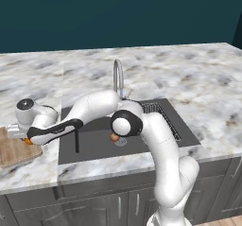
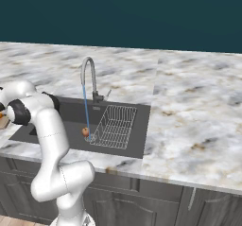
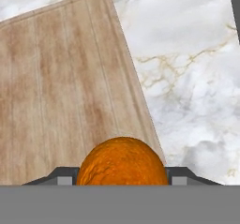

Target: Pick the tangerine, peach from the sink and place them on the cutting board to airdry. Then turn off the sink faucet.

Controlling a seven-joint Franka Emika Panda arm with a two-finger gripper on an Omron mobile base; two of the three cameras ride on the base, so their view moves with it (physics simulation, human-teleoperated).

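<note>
- Hand view, bottom centre: tangerine sits between the two dark finger tips, one tip at each side of it, touching; gripper is closed on the tangerine.
- Behind the tangerine, the cutting board covers the left and centre of the hand view, with wood grain stripes and a rounded corner at the top.
- Marble counter takes the right side and top of the hand view.
- Left base view, left edge: gripper is over the near corner of the cutting board; a sliver of orange tangerine shows just under the hand.
- Arm reaches from lower right across the front of the sink to the left edge of the frame.
- Peach lies in the sink centre, next to the drain, partly hidden by the arm's elbow.
- Right base view: peach is on the sink floor just left of the wire rack, at the foot of the water stream.
- Faucet stands at the back edge of the sink, with a blue stream running down from its spout.
- Faucet shows in the left base view at upper centre, behind the arm.
</note>
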